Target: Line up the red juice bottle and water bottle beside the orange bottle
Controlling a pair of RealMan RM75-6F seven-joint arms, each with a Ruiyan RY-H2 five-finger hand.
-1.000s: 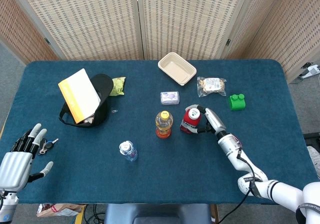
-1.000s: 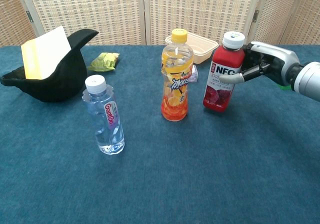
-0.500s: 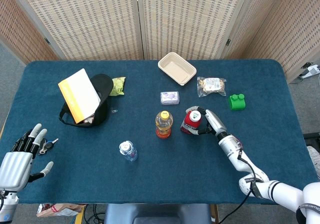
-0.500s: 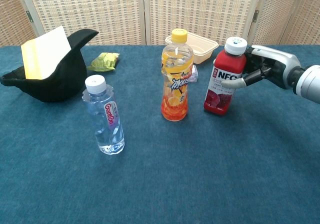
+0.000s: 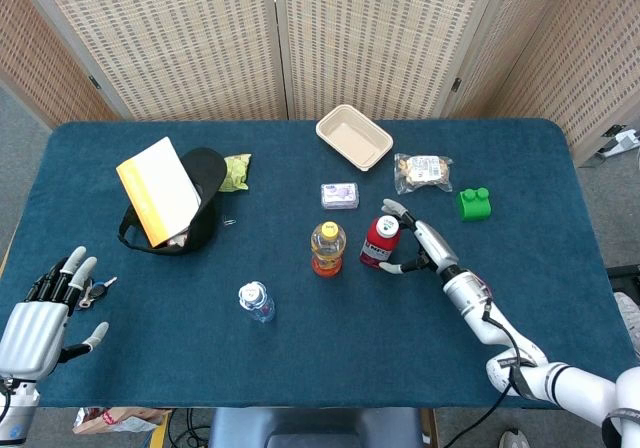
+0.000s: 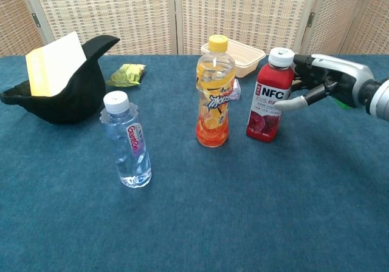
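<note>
Right hand (image 6: 322, 87) has just released the juice (image 6: 267, 96), fingers now spread, beside the orange bottle (image 6: 213, 93); water bottle (image 6: 129, 141) remains.

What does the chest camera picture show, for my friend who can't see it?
A red juice bottle stands upright beside an orange bottle on a blue table, and the robot's right hand is beside it with its fingers spread open. A water bottle stands apart, nearer the camera on the left.
</note>
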